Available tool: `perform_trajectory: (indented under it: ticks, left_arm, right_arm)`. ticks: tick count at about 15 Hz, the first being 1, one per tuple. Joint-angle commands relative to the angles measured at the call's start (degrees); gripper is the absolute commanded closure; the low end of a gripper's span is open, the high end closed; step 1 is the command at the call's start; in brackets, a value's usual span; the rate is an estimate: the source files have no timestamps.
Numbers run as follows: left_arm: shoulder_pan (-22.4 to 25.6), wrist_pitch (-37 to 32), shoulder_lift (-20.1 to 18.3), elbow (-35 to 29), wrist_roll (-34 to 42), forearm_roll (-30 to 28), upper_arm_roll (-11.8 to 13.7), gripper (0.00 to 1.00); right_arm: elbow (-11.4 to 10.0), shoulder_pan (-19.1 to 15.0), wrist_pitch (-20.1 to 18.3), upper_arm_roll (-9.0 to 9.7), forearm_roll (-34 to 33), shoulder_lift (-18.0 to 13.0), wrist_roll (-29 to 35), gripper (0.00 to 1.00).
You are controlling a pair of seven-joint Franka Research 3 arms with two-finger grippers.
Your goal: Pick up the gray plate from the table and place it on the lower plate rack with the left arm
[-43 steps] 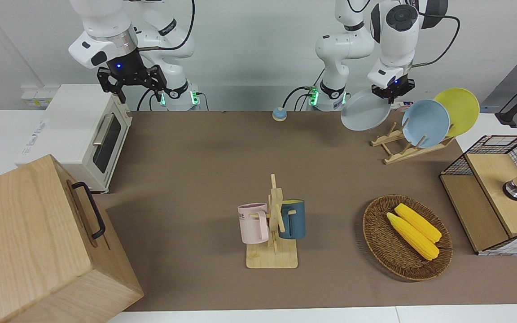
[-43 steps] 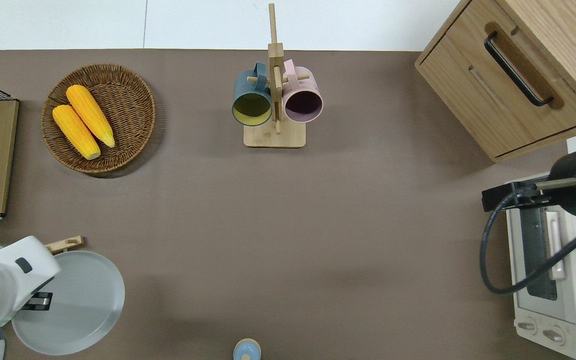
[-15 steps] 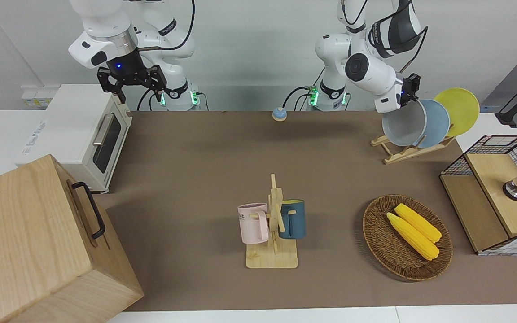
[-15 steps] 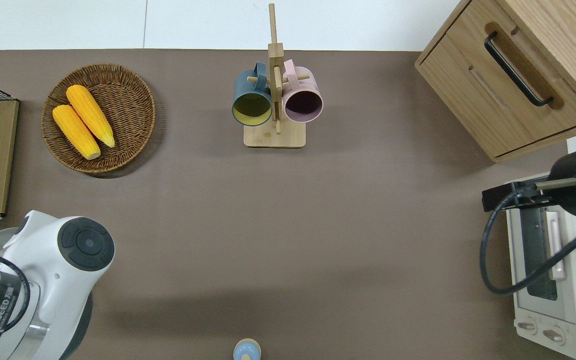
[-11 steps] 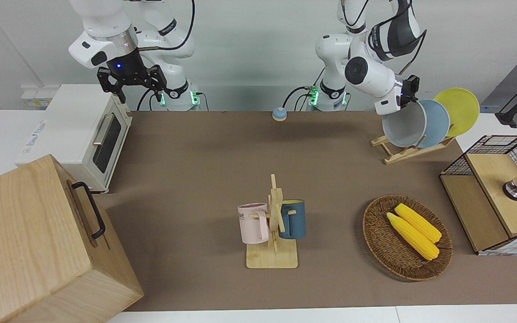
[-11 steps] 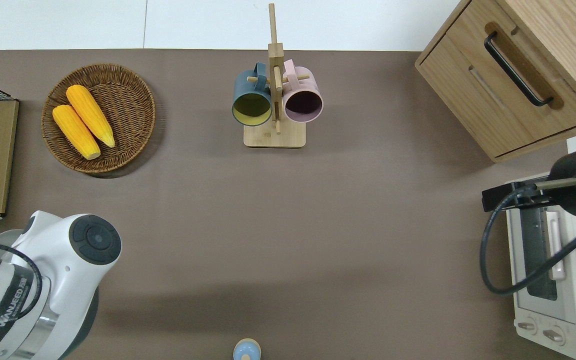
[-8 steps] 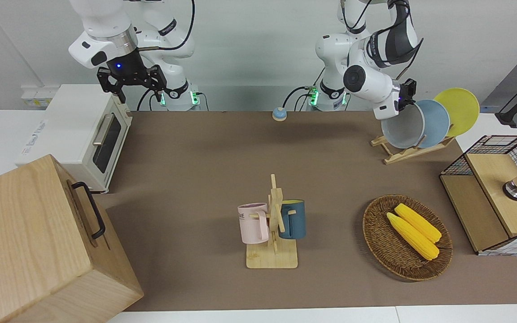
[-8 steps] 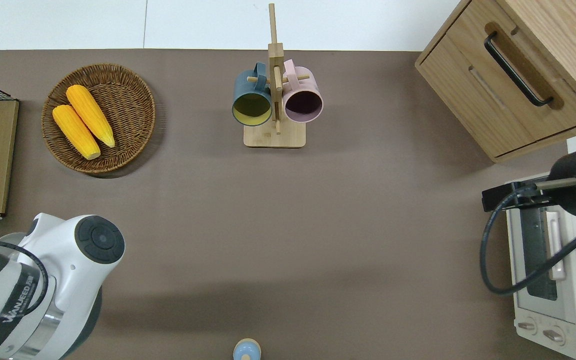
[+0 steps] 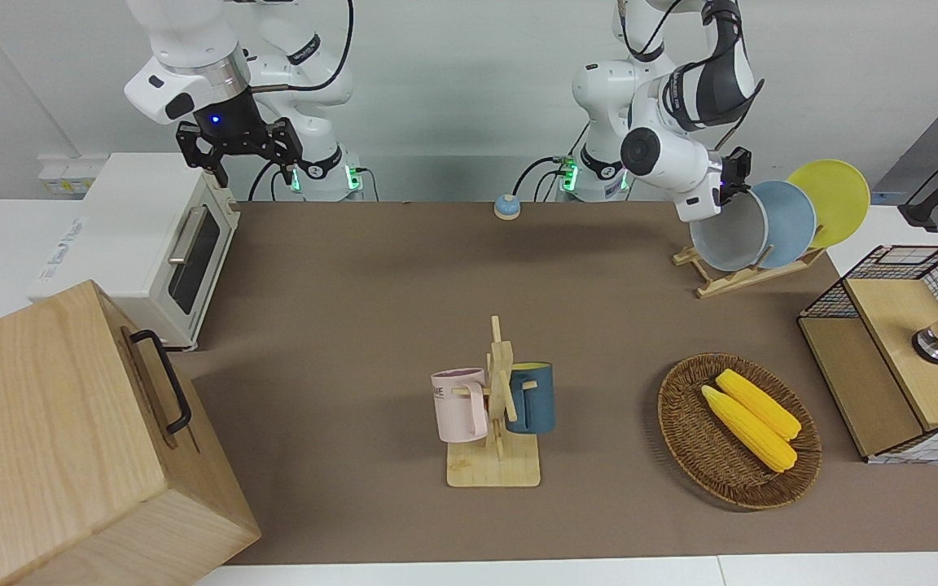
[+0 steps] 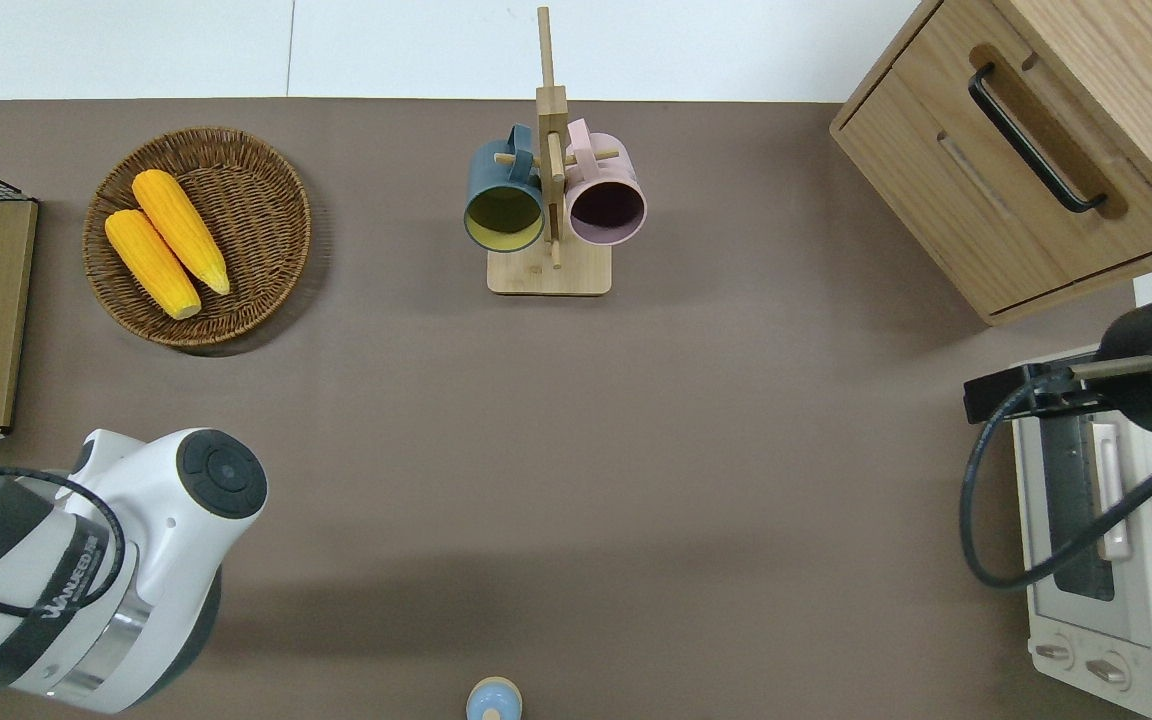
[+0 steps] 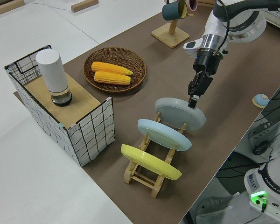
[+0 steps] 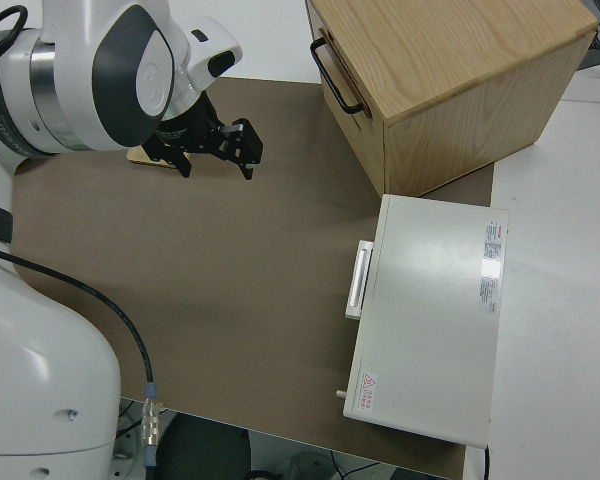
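Observation:
The gray plate (image 9: 725, 238) stands tilted in the lowest slot of the light-wood plate rack (image 9: 721, 281), beside the sky-blue plate (image 9: 795, 218) and the yellow plate (image 9: 837, 197). In the left side view the gray plate (image 11: 177, 113) rests between the rack's (image 11: 141, 175) end pegs. My left gripper (image 9: 736, 181) is shut on the gray plate's upper rim; it also shows in the left side view (image 11: 192, 100). In the overhead view my left arm (image 10: 86, 570) hides plate and rack. My right gripper (image 9: 237, 155) is parked, open and empty.
A wicker basket (image 9: 693, 443) with two corn cobs and a wire crate (image 9: 831, 305) lie farther from the robots than the rack. A mug stand (image 9: 495, 470) with two mugs stands mid-table. A toaster oven (image 9: 143, 244) and wooden cabinet (image 9: 54, 439) are at the right arm's end.
The left arm swung the gray plate from nearly flat in the air to upright and lowered it into the rack's slot beside the sky-blue plate. The right arm has not moved.

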Motion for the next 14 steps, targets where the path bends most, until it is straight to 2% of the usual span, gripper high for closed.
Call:
perform_trajectory:
  ticks: [1, 5, 6, 7, 8, 9, 10, 14]
  left_arm:
    - [-0.7, -0.3, 0.8, -0.4, -1.1, 1.3, 0.4, 1.00]
    - [-0.7, -0.3, 1.9, -0.4, -1.2, 1.3, 0.4, 1.00]
    - [-0.7, -0.3, 2.0, -0.4, -1.1, 1.3, 0.4, 0.85]
    - [-0.7, -0.3, 2.0, -0.3, -0.8, 1.3, 0.4, 0.59]
    - [-0.7, -0.3, 2.0, -0.3, -0.7, 1.3, 0.4, 0.52]
    - [-0.7, -0.4, 2.0, -0.3, -0.7, 1.3, 0.4, 0.30]
    - [-1.0, -0.5, 1.9, -0.3, -0.7, 1.3, 0.4, 0.01]
    - [-1.1, -0.6, 1.8, 0.2, -0.7, 1.1, 0.3, 0.00]
  right_arm:
    - [0.3, -0.4, -0.8, 0.38, 0.4, -0.1, 0.0, 0.013]
    - [0.3, -0.4, -0.8, 0.38, 0.4, -0.1, 0.0, 0.011]
    - [0.3, -0.4, -0.8, 0.38, 0.4, -0.1, -0.1, 0.013]
    - [0.3, -0.4, -0.8, 0.29, 0.4, -0.1, 0.0, 0.013]
    - [0.3, -0.4, -0.8, 0.38, 0.4, -0.1, 0.0, 0.011]
    - [0.3, -0.4, -0.8, 0.29, 0.4, -0.1, 0.0, 0.013]
    - [0.3, -0.4, -0.8, 0.29, 0.4, -0.1, 0.0, 0.013]
    - [0.3, -0.4, -0.8, 0.38, 0.4, -0.1, 0.0, 0.011]
